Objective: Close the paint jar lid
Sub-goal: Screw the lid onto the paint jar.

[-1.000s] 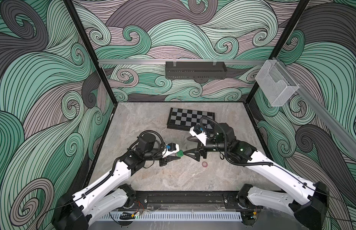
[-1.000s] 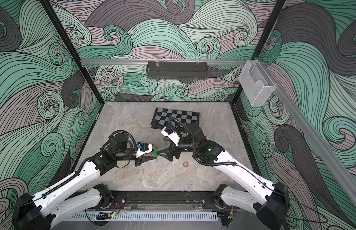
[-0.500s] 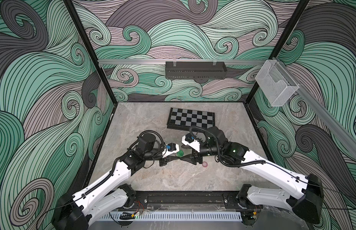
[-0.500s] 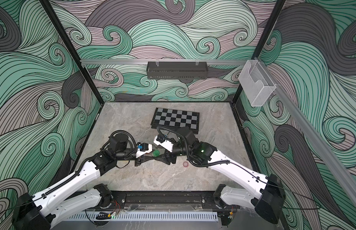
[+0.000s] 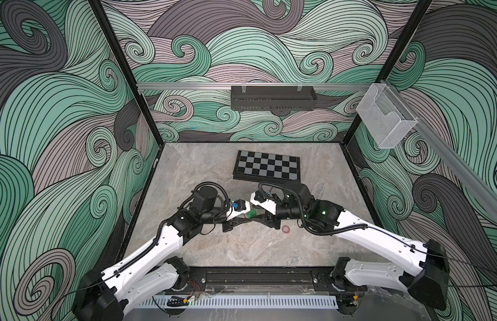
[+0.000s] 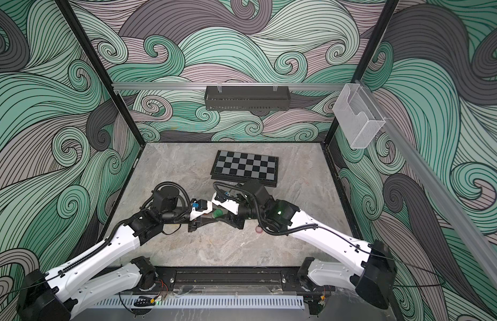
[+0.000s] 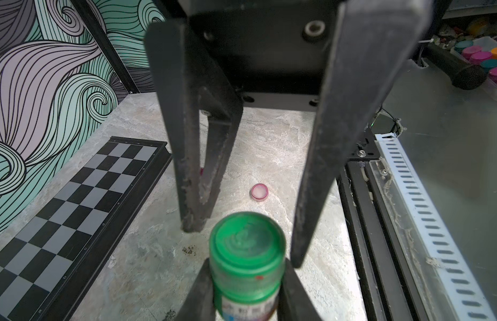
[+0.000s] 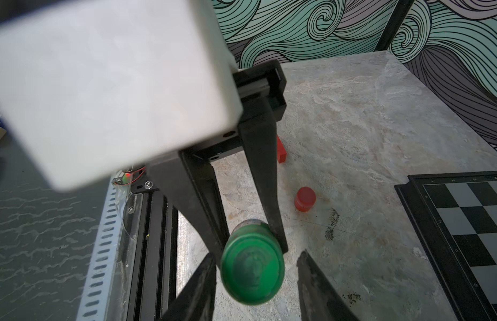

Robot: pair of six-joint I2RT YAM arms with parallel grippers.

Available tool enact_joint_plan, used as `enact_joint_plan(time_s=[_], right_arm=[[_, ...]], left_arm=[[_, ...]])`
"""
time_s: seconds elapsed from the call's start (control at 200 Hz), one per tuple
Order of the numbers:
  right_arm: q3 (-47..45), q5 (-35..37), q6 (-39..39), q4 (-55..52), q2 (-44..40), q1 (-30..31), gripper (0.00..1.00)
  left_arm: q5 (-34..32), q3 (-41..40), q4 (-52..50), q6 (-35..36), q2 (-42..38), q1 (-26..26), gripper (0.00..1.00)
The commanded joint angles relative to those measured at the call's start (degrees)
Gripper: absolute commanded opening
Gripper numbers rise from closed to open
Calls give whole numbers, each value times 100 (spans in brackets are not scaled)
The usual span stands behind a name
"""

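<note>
I have both arms stretched forward and angled inward, left arm [image 5: 169, 239] and right arm [image 5: 353, 233], so the wrists meet nose to nose. My left pincer [image 7: 246, 266] is clamped on the paint jar [image 7: 247, 289]. My right pincer [image 8: 257, 257] stands parted around the lid [image 8: 252, 271], with its fingers [image 8: 202, 286] on either side and a gap showing on one.

jar [image 7: 246, 291]: green lid [image 7: 247, 240] on, clamped by left gripper [image 7: 247, 271]
right gripper [image 7: 244, 241]: jaws apart, flanking lid
pink cap [image 7: 259, 192]: on table [image 7: 269, 133], apart from jar
chessboard [image 7: 74, 200]: flat, by wall
</note>
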Motion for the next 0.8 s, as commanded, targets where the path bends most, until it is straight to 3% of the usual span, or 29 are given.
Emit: enact_joint_plan(time_s=[0.0, 0.08, 0.23, 0.42, 0.796], right_arm=[[37, 181, -168, 102, 181, 86, 42], [37, 236, -165, 115, 241, 118, 40], [74, 564, -34, 125, 330, 206, 23], [38, 575, 547, 235, 301, 250, 12], [118, 545, 1981, 218, 176, 375, 7]], left_arm=[[105, 292, -21, 110, 37, -31, 7], [89, 293, -29, 112, 34, -31, 7], [45, 290, -23, 116, 18, -39, 7], [26, 295, -20, 101, 41, -44, 7], [-97, 273, 32, 105, -16, -40, 6]])
